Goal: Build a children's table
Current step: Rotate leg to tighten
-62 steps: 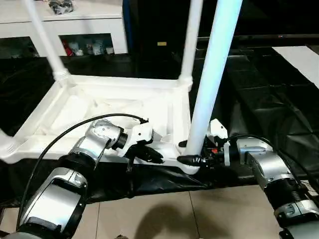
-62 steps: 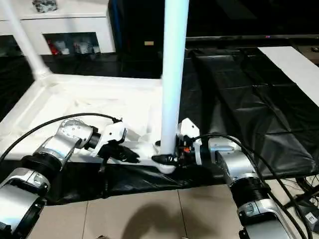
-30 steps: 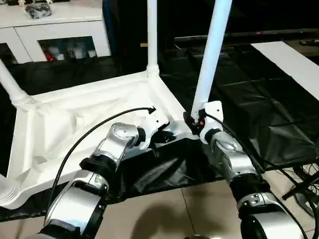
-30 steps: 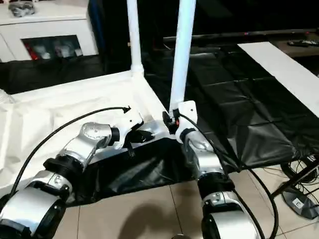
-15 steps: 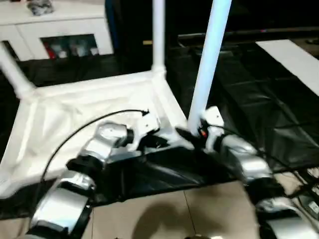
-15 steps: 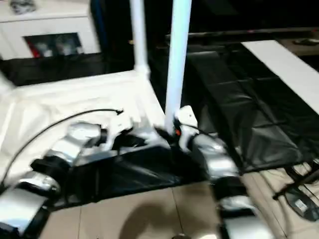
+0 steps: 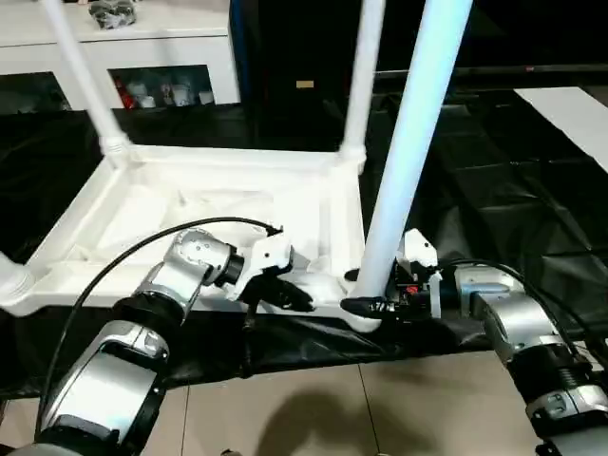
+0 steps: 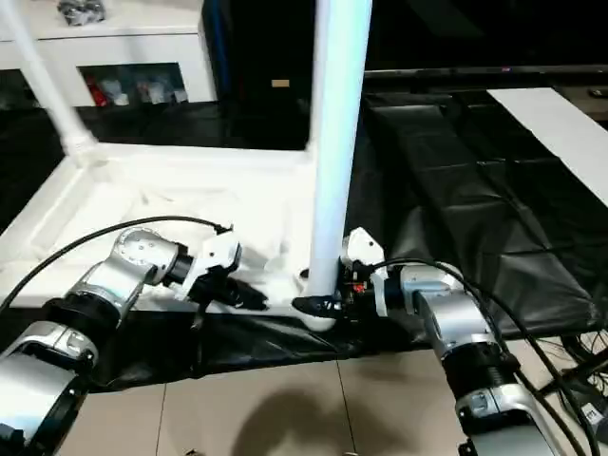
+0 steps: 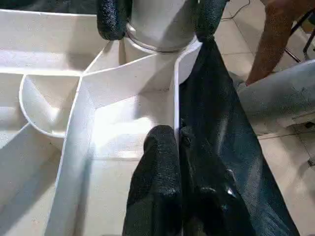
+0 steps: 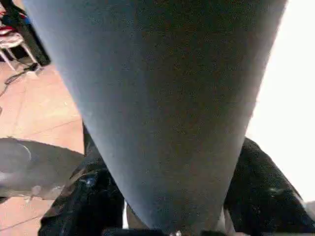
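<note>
The near white round tube leg [image 7: 404, 161] is clasped at its base by the right claw [image 7: 366, 292]; the white plastic tabletop's rim [image 9: 175, 105] is pinched by the clenched left claw [image 9: 178, 142].

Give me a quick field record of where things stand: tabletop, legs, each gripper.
tabletop: upside down on black sheet
legs seated: all four
left gripper: shut, pinching the tabletop's near rim
right gripper: fingers around the near-right leg's base, at its socket
</note>
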Robot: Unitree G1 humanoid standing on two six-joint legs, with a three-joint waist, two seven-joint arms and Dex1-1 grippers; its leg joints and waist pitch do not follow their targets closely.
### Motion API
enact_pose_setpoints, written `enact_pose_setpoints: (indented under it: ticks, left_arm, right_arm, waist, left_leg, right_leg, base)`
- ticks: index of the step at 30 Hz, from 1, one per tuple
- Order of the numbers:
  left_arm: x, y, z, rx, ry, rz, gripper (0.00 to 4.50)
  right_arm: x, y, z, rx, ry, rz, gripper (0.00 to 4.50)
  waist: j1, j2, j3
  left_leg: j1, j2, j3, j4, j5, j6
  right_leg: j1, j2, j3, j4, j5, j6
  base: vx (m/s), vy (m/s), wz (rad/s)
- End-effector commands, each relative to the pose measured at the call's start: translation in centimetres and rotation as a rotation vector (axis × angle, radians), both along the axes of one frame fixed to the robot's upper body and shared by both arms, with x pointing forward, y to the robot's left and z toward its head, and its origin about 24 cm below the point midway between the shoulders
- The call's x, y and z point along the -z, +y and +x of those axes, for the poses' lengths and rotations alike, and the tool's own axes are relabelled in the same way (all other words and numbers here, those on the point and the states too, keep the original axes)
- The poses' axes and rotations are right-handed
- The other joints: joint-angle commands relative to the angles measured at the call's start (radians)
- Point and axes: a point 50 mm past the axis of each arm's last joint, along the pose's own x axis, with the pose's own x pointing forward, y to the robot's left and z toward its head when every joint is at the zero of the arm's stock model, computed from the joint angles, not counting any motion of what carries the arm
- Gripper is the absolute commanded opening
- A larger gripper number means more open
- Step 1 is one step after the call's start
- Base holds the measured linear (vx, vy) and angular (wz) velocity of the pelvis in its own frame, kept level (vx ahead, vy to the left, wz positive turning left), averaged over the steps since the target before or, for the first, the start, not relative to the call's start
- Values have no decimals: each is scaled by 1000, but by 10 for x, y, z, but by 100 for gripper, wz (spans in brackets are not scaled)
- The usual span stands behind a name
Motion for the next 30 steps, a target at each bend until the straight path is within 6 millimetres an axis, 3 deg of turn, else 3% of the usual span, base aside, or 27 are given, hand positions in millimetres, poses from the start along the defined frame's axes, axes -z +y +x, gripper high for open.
enact_pose_setpoints:
  ticks: [1,7,11,12,14,17,20,22,26,30]
  left_arm:
    - [-5,-8,5,7,-30,17,0]
    - [-4,-8,5,-9,-21,-2,0]
    - [-4,-7,10,-111,-50,-18,0]
    - [-4,-7,13,-148,-61,-19,0]
    - [-6,-11,18,-239,-82,-42,0]
    - [-5,-21,21,-324,-104,-62,0]
    - [-4,-35,23,-395,-121,-85,0]
    - [-4,-41,23,-419,-136,-88,0]
    - [-2,-55,21,-424,-148,-113,0]
    - [1,-57,18,-388,-165,-109,0]
  right_arm:
    - [16,21,-17,-151,107,-23,232]
    - [14,21,-17,-119,110,9,216]
    - [13,22,-2,104,44,52,212]
    - [14,21,2,167,28,50,212]
    - [18,21,13,369,3,41,210]
    - [24,23,23,599,-6,34,205]
    - [30,30,31,773,-12,11,202]
    - [32,33,35,854,-10,0,202]
    - [31,46,40,947,-32,-17,198]
    - [30,54,41,933,-83,-57,198]
  waist:
    - [-1,-7,-53]
    - [0,-6,-53]
    - [-4,-7,-52]
    - [-6,-5,-51]
    - [-14,-5,-49]
    - [-26,-6,-49]
    - [-48,-3,-50]
    - [-55,-4,-52]
    - [-62,-2,-55]
    - [-63,-2,-57]
  left_leg:
    - [10,25,-8,-68,-274,55]
    - [11,25,-8,-67,-279,50]
    - [9,23,-9,-70,-289,39]
    - [14,23,-10,-70,-303,31]
    - [14,22,-12,-72,-316,14]
    - [12,18,-18,-75,-330,0]
    - [8,17,-19,-75,-333,-7]
    - [8,14,-17,-71,-337,7]
    - [5,13,-15,-69,-309,23]
    - [3,14,-12,-67,-281,41]
  right_leg:
    - [45,-43,34,-74,-256,-234]
    - [44,-45,34,-76,-279,-228]
    - [42,-45,33,-78,-308,-217]
    - [38,-45,33,-82,-337,-210]
    - [32,-47,35,-85,-373,-200]
    - [34,-45,32,-91,-422,-171]
    - [34,-43,32,-87,-380,-189]
    - [35,-41,32,-90,-356,-194]
    - [38,-40,32,-86,-302,-208]
    - [41,-39,33,-79,-226,-225]
  base:
    - [0,0,0]
    - [0,0,0]
    - [0,0,0]
    - [0,0,0]
    - [0,0,0]
    - [0,0,0]
    - [0,0,0]
    - [0,0,0]
    - [0,0,0]
    - [0,0,0]
